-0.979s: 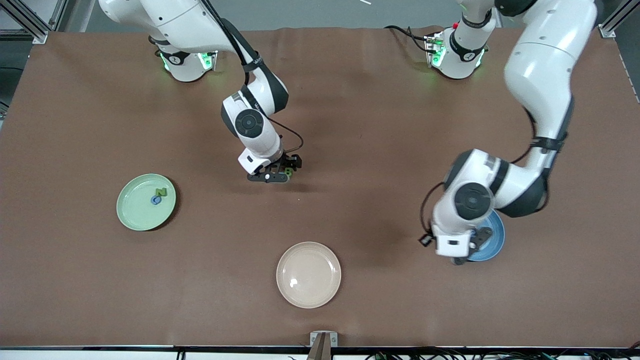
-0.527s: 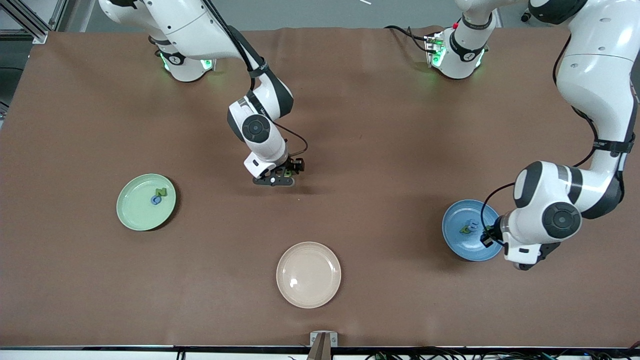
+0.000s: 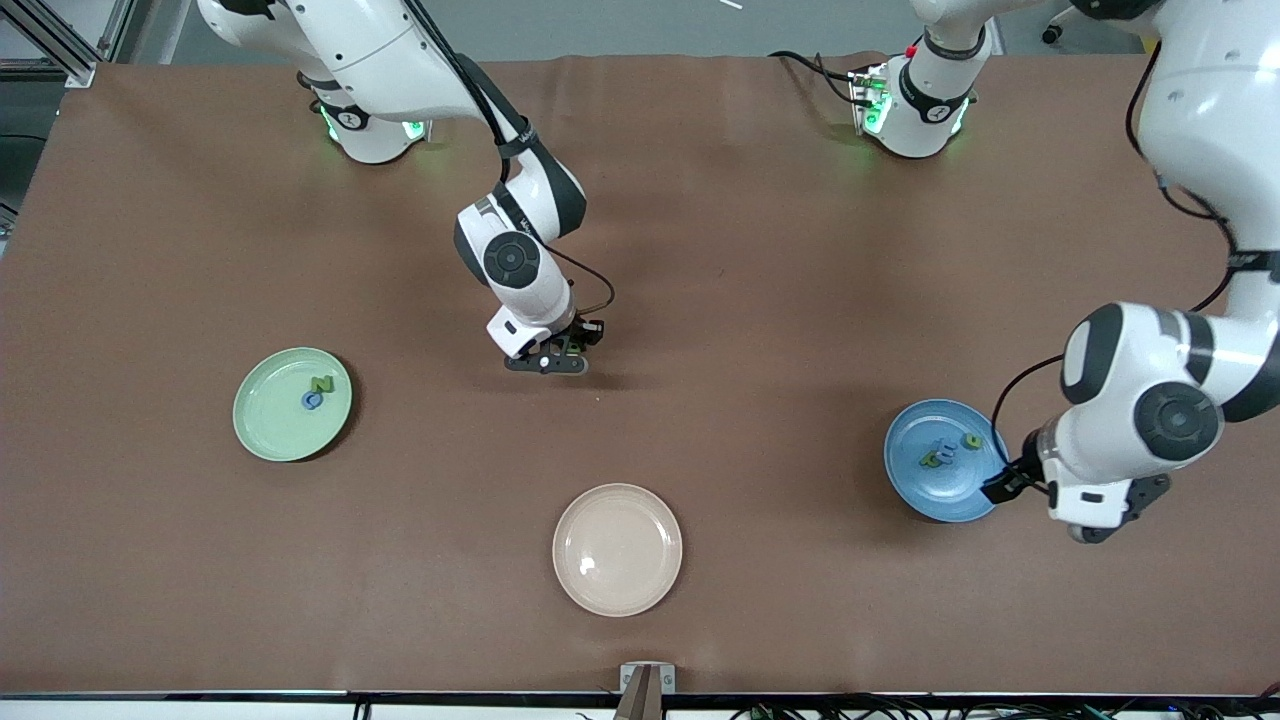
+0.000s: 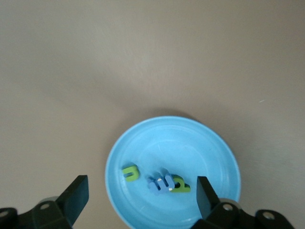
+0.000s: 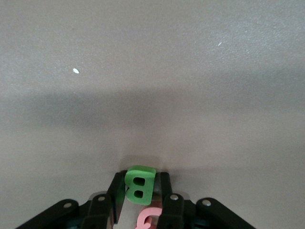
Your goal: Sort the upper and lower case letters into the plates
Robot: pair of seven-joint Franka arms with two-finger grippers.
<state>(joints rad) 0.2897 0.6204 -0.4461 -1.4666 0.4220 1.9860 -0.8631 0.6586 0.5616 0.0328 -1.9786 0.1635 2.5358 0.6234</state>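
Note:
My right gripper [image 3: 560,352] is low over the middle of the table, closing on a green letter B [image 5: 139,185] standing between its fingers. A pink-red letter [image 5: 148,220] lies just under the hand. My left gripper [image 4: 141,191] is open and empty, beside and above the blue plate [image 3: 915,470], at the left arm's end of the table. That plate [image 4: 200,148] holds a green letter [image 4: 131,172], a blue letter [image 4: 161,183] and another green letter [image 4: 181,185]. The mint green plate [image 3: 270,420] holds a green N [image 3: 321,384] and a blue letter [image 3: 312,400].
A cream-beige plate [image 3: 617,549] lies empty near the front camera's edge, at mid-table. The left arm's wrist [image 3: 1100,480] hangs beside the blue plate. The brown mat [image 3: 760,300] covers the table.
The left arm has swung off the blue plate toward its own end of the table, uncovering the plate and its letters. The right gripper has shifted slightly, now closing on the green B.

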